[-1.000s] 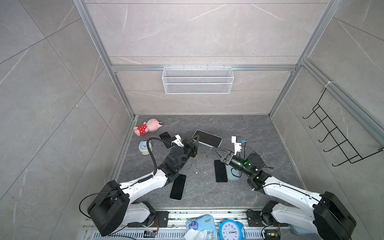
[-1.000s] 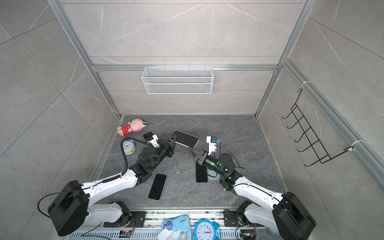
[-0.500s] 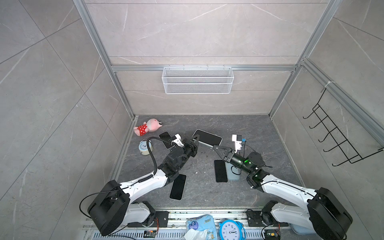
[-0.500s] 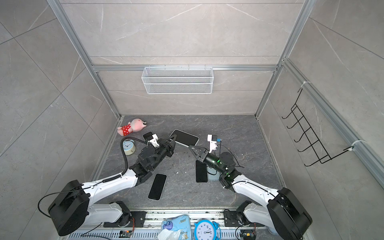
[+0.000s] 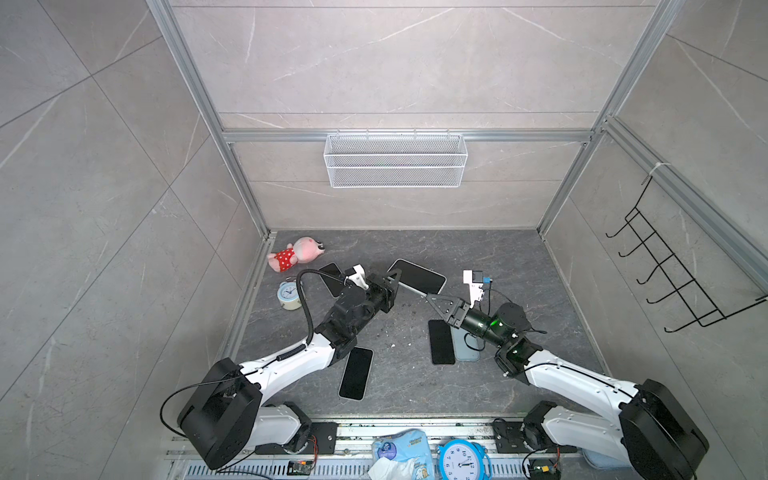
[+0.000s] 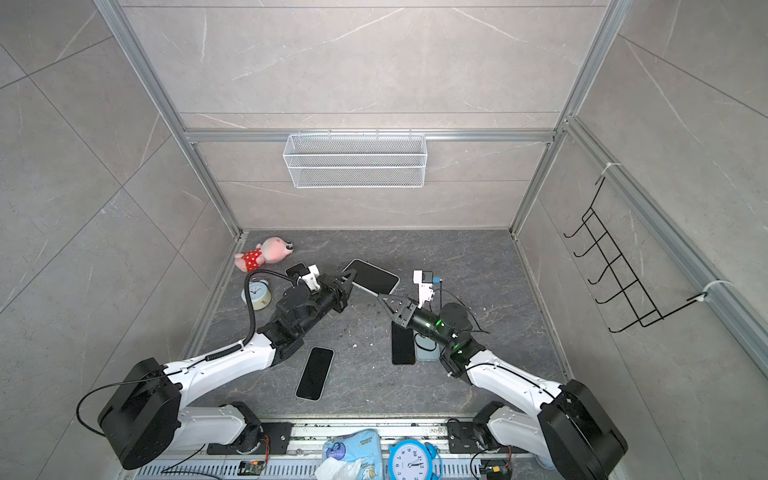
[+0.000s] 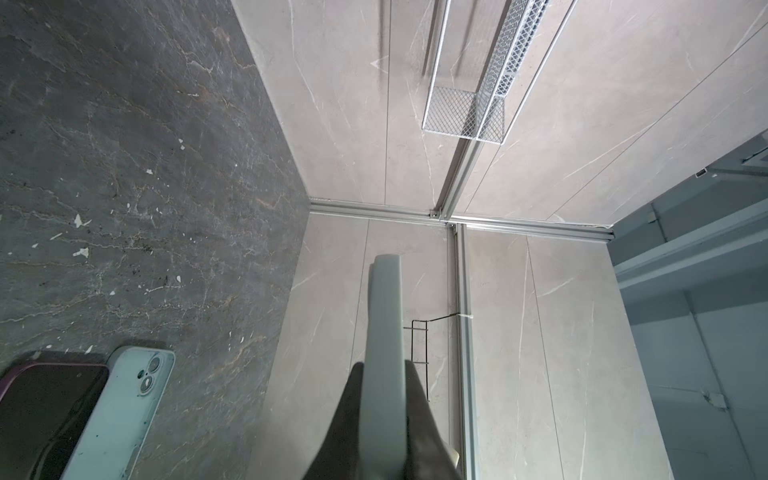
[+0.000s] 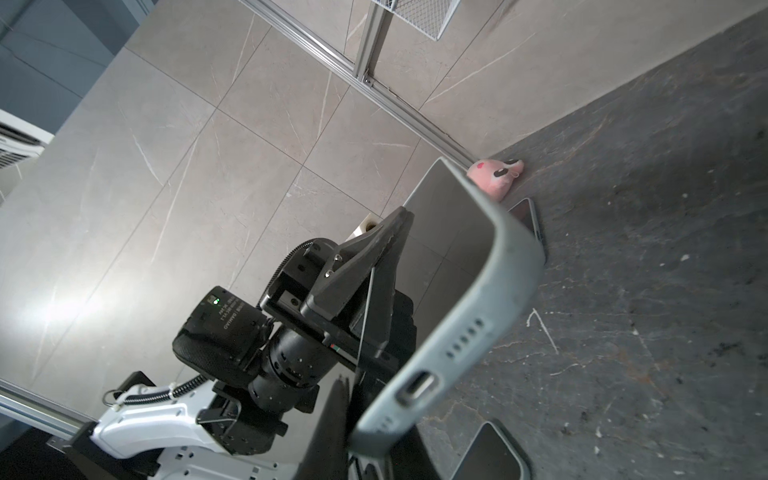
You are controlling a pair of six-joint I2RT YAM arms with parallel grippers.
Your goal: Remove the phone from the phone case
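The phone [image 8: 449,232], dark screen up, sits inside its pale grey-green phone case [image 5: 417,276] [image 6: 372,276], and both are held above the floor between the two arms. My left gripper [image 5: 395,277] [image 6: 349,276] [image 7: 384,370] is shut on one long edge of the case [image 7: 384,316]. My right gripper [image 5: 429,296] [image 6: 381,297] [image 8: 365,428] is shut on the case's corner beside the charging port [image 8: 417,384]. The right wrist view also shows the left gripper [image 8: 395,232] lying over the screen's edge.
On the dark floor lie a black phone [image 5: 356,373], another black phone [image 5: 441,341] beside a pale blue case [image 5: 465,351], and a phone [image 5: 330,276] behind the left arm. A plush toy [image 5: 295,254] and a small clock [image 5: 289,294] sit far left. A wire basket [image 5: 395,160] hangs on the back wall.
My right gripper has stayed at the held case's corner and closed on it. The left gripper has kept its hold in place.
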